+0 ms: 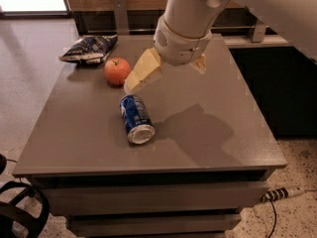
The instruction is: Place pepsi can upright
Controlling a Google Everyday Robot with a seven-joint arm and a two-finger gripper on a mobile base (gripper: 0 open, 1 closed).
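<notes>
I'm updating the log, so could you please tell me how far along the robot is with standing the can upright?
Done: nothing yet. The can lies on its side on the table, one silver end toward the front edge. In hand: the claw hovers just behind the can, beside the apple, not touching it. Left: grasp the can, tip it upright, release.

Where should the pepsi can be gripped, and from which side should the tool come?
Grip the pepsi can across the middle of its blue body, coming down from above. It lies on its side, one silver end toward the camera, so both long sides are free. The open tool hangs just behind it, beside the apple.
</notes>
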